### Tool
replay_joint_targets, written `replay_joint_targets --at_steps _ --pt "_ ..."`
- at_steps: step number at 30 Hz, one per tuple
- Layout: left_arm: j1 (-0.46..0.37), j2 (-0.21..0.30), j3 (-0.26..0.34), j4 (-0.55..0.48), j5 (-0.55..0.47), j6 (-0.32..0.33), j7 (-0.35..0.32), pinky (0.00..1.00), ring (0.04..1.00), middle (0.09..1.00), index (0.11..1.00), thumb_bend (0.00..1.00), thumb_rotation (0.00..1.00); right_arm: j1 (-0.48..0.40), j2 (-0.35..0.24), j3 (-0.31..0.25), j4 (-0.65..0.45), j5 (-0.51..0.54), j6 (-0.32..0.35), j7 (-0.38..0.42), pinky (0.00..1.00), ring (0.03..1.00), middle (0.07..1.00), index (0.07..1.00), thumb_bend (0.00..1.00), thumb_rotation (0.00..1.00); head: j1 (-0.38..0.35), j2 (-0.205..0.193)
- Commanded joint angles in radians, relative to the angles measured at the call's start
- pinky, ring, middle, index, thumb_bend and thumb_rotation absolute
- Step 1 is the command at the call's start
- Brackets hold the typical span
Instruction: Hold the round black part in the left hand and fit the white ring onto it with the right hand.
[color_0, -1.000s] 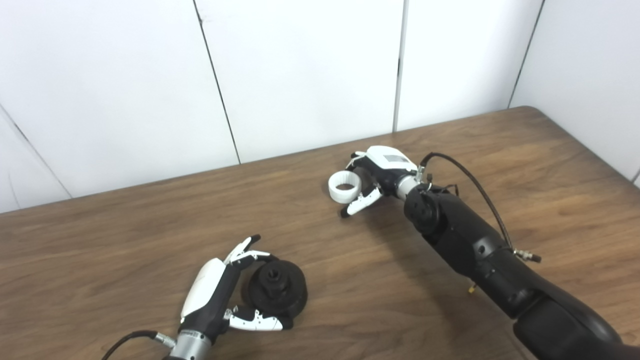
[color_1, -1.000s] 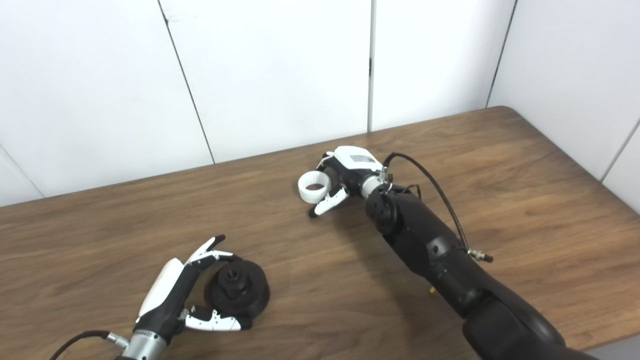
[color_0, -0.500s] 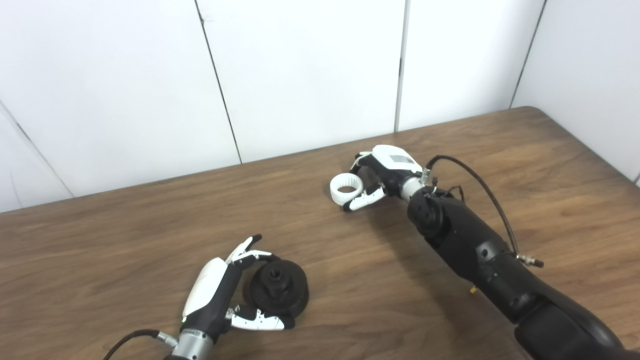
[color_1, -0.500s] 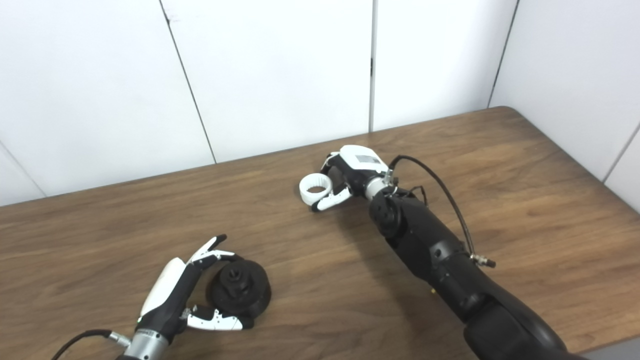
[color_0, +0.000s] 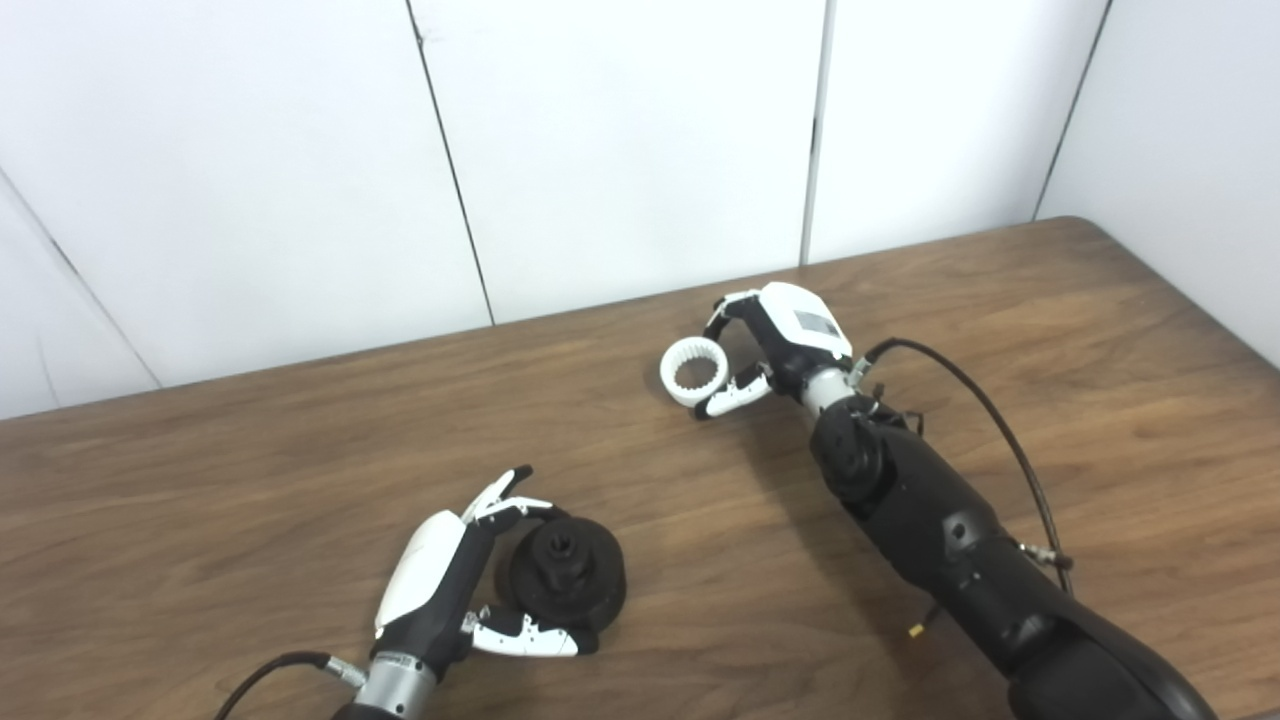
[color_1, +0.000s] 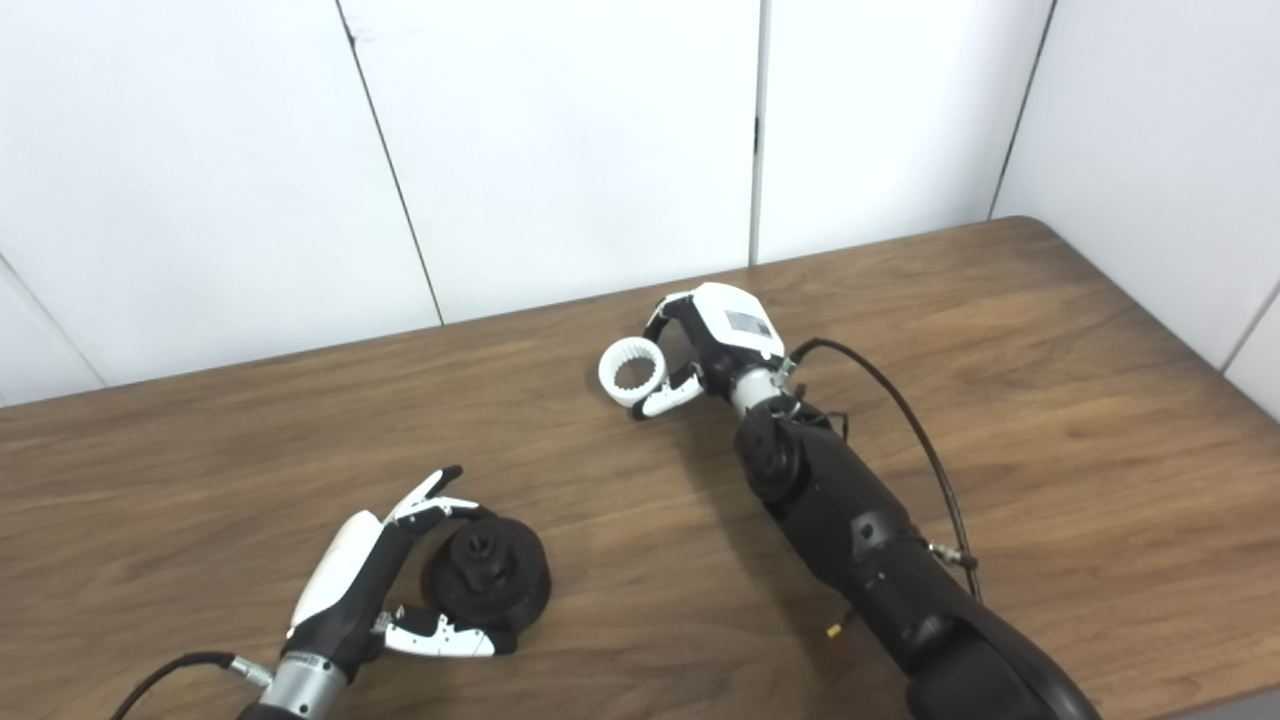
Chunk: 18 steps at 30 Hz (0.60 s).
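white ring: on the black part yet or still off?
Off. The white ring sits far across the table from the round black part, pinched by the right hand. The left hand cups the black part on the table.

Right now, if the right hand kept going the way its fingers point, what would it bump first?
The white toothed ring: the right hand curls around it already. Past it lies bare wooden table, though depth is unclear.

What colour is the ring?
White ring, toothed inside; clearest in the left eye view.
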Motion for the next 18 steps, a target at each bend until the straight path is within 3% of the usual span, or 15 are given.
replay_joint_targets --at_steps 1,10,18 --pt "0.008 0.004 -0.009 0.007 -0.003 0.009 -0.022 0.89 0.963 0.964 0.602 0.98 0.24 -0.02 0.001 -0.016 0.005 0.002 -0.023 -0.044 0.92 0.892 0.804 0.484 0.52 0.14 0.0 0.001" --pt "0.006 0.003 -0.007 0.008 -0.008 0.011 -0.026 0.88 0.966 0.968 0.6 0.98 0.25 0.005 0.016 -0.048 -0.006 0.022 -0.058 -0.106 0.93 0.893 0.794 0.483 0.52 0.14 0.005 0.003" --pt "0.003 -0.001 -0.011 0.011 -0.003 0.013 -0.026 0.9 0.968 0.969 0.602 0.98 0.25 0.032 0.01 -0.065 -0.122 0.039 -0.046 -0.074 0.92 0.888 0.793 0.483 0.52 0.14 0.035 0.009"
